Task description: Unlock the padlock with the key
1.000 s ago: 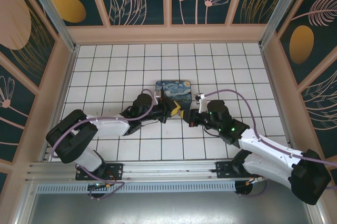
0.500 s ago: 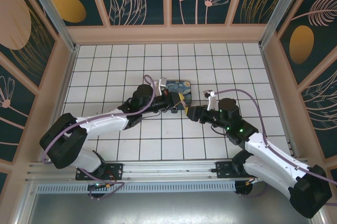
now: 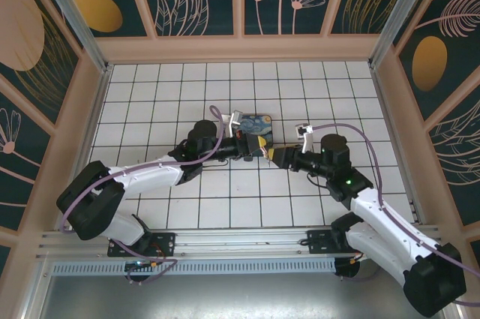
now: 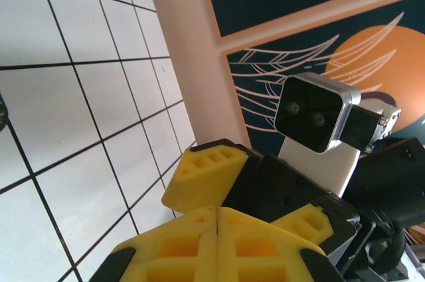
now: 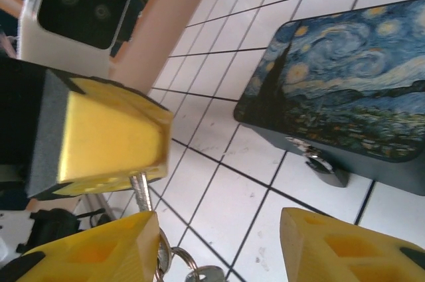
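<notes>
White-tiled counter (image 3: 150, 94) boxed by walls (image 3: 240, 47) | left jaws pressed shut on the key (image 5: 139, 194) | right jaws parted around its ring end | padlock (image 5: 329, 169) hung at blue tin (image 5: 345, 76) near edge | open tiles all round the tin

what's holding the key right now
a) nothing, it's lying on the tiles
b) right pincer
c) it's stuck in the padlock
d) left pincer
d: in the right wrist view the key sticks out from the shut left pincer with its ring dangling below, the right pincer stands open, and the padlock sits apart at the tin's front edge.
</notes>
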You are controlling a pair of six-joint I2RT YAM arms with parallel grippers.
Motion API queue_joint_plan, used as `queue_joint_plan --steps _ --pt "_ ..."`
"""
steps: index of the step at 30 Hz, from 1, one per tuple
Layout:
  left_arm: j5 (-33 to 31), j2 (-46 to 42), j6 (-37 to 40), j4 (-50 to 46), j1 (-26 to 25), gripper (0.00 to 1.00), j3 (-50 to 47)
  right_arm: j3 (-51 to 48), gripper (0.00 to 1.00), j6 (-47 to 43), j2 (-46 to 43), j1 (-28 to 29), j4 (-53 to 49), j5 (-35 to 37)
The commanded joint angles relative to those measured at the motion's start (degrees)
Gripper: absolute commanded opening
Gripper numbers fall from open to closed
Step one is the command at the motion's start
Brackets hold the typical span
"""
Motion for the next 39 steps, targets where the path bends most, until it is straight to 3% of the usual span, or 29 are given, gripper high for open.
queue_joint_plan --steps 1,11,20,26,35,39 --pt "3.1 0.5 1.6 4.2 0.3 0.00 0.0 0.6 0.50 0.6 0.4 -0.3 4.3 -6.4" --pt "2.9 1.8 -0.5 6.7 0.4 0.00 -0.2 -0.7 0.31 3.3 0.9 -0.3 7.7 -9.4" --pt "2.8 1.8 -1.7 8.2 1.4 0.00 -0.4 -1.2 0.26 2.9 1.4 -0.4 6.2 -9.1" --pt "3.2 2.0 -1.9 8.6 1.3 0.00 -0.2 -1.9 0.13 3.6 1.7 -0.6 7.8 -8.2" --pt "2.5 2.2 -1.9 7.4 1.4 0.00 -0.5 -2.4 0.01 4.8 1.6 -0.9 10.4 -8.9" --pt "0.4 1.0 -1.1 4.2 2.9 0.34 -1.7 -2.4 0.00 4.1 1.6 -1.3 8.5 -8.1"
